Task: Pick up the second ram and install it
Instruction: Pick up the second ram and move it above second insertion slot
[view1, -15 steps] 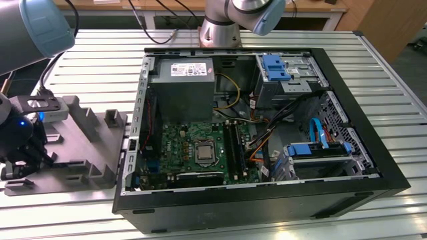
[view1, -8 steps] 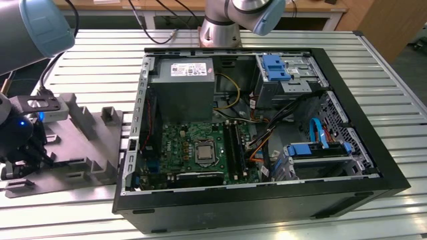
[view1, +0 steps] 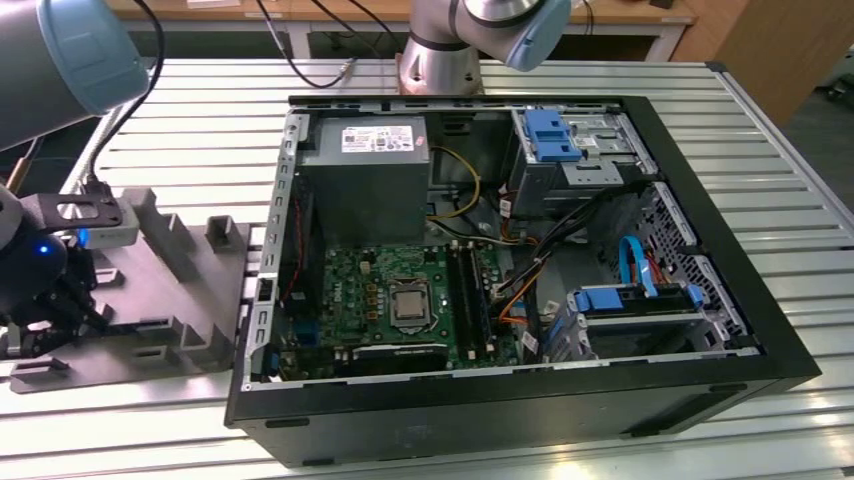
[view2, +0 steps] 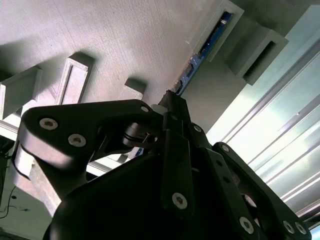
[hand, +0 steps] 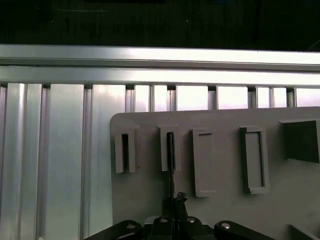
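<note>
The second ram (view2: 201, 54) is a thin dark stick with a bluish edge, standing on edge in a slot of the grey holder plate (view2: 125, 35). In the first wrist view the ram (hand: 170, 165) appears edge-on as a narrow dark line running out of one slot of the plate (hand: 225, 205). My gripper (view2: 171, 106) has its black fingers drawn together on the near end of the stick, also seen in the first wrist view (hand: 174, 207). In the exterior view the gripper (view1: 56, 300) hangs low over the holder plate (view1: 174, 300) at the exterior view's left.
An open black computer case (view1: 707, 350) lies on the slatted metal table (view1: 200, 130), to the exterior view's right of the plate. Inside are the green motherboard (view1: 387, 290) with its memory slots (view1: 467, 290), a grey power supply (view1: 363, 170) and blue drive brackets (view1: 550, 135). The arm's base (view1: 441, 60) stands behind the case.
</note>
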